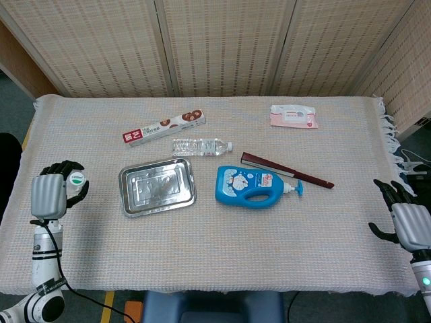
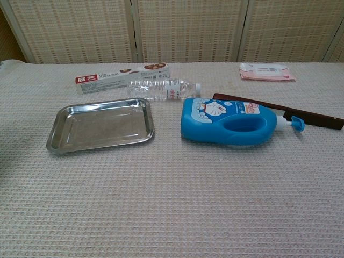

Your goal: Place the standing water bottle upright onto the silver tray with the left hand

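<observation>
water bottle held in left hand fingers | right hand fingers spread | woven tablecloth | slatted screens

**Grey hands, black fingers**

The left hand has a grey ribbed back and black fingers. Below it are a white wrist with black rings and a thin black cable. The right hand looks alike.

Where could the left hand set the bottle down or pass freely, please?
The tray is bare inside. The near cloth in front of the tray and the blue jug is open. Behind the tray it is crowded: a lying bottle and a box.
</observation>
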You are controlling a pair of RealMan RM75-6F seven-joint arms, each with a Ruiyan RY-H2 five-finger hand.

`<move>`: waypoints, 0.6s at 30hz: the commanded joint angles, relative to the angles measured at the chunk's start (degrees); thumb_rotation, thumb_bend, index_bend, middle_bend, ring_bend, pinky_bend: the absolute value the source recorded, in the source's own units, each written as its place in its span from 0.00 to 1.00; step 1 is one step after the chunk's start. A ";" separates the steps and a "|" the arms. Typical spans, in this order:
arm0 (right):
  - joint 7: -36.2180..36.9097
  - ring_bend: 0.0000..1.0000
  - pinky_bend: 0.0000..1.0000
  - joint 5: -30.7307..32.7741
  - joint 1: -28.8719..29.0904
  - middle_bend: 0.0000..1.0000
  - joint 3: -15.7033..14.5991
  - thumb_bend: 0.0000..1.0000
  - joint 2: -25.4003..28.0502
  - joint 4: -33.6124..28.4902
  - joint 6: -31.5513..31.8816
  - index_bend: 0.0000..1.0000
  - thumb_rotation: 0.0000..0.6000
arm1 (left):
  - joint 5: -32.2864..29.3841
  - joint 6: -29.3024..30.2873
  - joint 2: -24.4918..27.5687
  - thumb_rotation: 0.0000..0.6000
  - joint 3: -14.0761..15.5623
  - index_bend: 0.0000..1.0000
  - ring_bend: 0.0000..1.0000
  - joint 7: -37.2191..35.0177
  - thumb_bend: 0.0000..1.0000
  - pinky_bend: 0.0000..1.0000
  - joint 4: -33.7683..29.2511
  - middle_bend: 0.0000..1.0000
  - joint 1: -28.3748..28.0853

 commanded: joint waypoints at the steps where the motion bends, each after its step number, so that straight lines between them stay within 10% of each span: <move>1: 0.18 0.00 0.18 0.01 -0.02 0.11 0.04 0.19 0.00 0.03 0.02 0.04 1.00 | -6.36 -4.10 0.14 1.00 -1.75 0.60 0.53 -27.05 0.57 0.55 -9.97 0.74 -0.09; 10: 0.27 0.00 0.18 -0.19 0.13 0.11 -0.19 0.19 0.14 0.02 -0.48 0.04 1.00 | -18.42 -19.33 9.09 1.00 -8.52 0.60 0.53 -54.74 0.57 0.55 -24.66 0.74 3.17; 18: -0.06 0.00 0.18 0.00 0.21 0.11 -0.24 0.19 0.19 -0.06 -0.72 0.04 1.00 | -11.72 -10.22 5.56 1.00 -2.80 0.60 0.53 -34.42 0.57 0.54 -16.28 0.74 1.37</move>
